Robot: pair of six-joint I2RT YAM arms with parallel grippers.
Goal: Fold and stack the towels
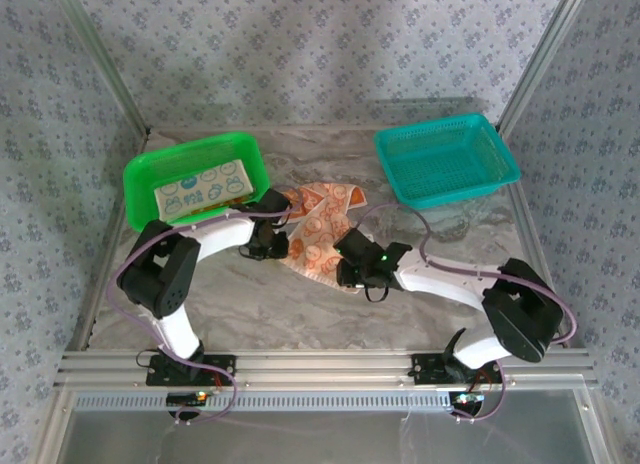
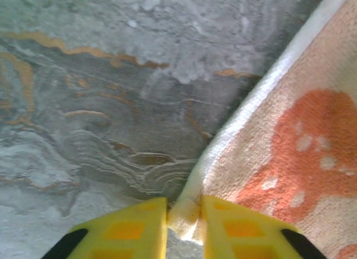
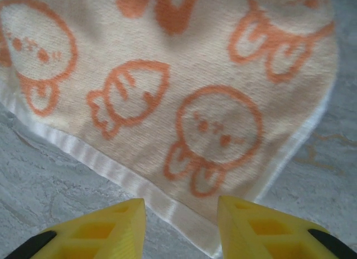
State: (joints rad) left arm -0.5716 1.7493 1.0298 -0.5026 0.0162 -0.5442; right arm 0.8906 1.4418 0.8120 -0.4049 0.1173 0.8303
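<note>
Patterned walls close in a grey marbled surface (image 1: 250, 304), and the peach towel (image 1: 325, 224) lies rumpled and half open near its middle, between my two arms. A teal towel (image 1: 200, 189) sits folded flat in the green basket (image 1: 140, 179) at far left. The teal basket (image 1: 500, 149) stands at far right.

My left end effector (image 1: 268, 242) is at the peach towel's left edge. On its wrist camera the yellow fingers are closing on a corner of the white hem (image 2: 245, 111), with cloth between them. My right end effector (image 1: 350, 274) is at the near right corner. Its fingers stand apart, and the wrist camera shows the hem running down into the gap between them, so nothing is gripped there yet.

The towel's long axis runs roughly from the near edge toward the far one, and from both end effectors the cloth spreads away toward the far side. Both arms are at the cloth, but neither has a hold yet. I judge the next move turns on closing both pairs of fingers over the hem, so that both corners can be carried forward over the far half together.
</note>
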